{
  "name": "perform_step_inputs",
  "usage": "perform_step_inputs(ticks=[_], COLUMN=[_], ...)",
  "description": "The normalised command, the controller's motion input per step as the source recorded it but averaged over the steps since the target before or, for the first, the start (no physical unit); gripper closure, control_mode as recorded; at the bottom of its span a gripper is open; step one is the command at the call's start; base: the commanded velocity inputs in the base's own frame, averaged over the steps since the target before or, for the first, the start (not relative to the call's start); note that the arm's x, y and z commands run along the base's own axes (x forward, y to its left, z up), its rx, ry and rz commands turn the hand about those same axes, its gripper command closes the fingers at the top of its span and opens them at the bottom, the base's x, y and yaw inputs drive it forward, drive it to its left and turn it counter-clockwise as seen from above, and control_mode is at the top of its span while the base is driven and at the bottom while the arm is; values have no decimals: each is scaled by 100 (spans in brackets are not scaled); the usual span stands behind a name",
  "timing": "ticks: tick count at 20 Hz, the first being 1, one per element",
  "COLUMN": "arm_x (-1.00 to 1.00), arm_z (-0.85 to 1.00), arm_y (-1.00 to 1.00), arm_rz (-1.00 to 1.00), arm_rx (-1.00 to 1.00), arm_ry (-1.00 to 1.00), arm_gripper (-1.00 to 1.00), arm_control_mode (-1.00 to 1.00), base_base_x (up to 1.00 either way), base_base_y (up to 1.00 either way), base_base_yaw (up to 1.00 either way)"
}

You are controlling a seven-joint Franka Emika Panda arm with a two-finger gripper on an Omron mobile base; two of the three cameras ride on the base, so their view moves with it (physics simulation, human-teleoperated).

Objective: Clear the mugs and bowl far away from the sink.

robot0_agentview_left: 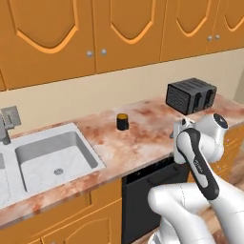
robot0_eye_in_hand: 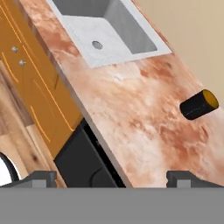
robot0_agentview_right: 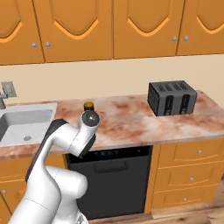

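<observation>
- Gripper [robot0_eye_in_hand: 111,178] wide open, holding nothing, hanging over the near edge of the counter [robot0_agentview_left: 138,138], likely getting ready to reach.
- One black mug [robot0_agentview_left: 122,122] with orange inside, standing upright near the far wall, just right of the sink [robot0_agentview_left: 52,157]. Too close, so probably first to go.
- One mug counted. One sink. One toaster [robot0_agentview_left: 190,95] far right.

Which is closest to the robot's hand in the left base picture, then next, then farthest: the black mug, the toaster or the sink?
From the gripper, open above the counter's front edge:
1. The toaster, just behind it by the wall, and the black mug, off to the left, are too close to call.
2. The sink, farthest, at the left end beyond the mug.
</observation>
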Motion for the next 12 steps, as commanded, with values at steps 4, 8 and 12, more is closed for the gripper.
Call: perform_step_inputs(ticks=[4,8,12], arm_x=[0,21,71], arm_z=[0,0,0], arm_y=[0,-13,-25], arm_rz=[0,15,9], arm_rx=[0,0,0], arm_ry=[0,0,12], arm_gripper=[-100,-100,-100], arm_control_mode=[100,-100,-100], base_base_x=[41,24,0], base_base_y=[-27,-10,0], base_base_yaw=[36,18,0])
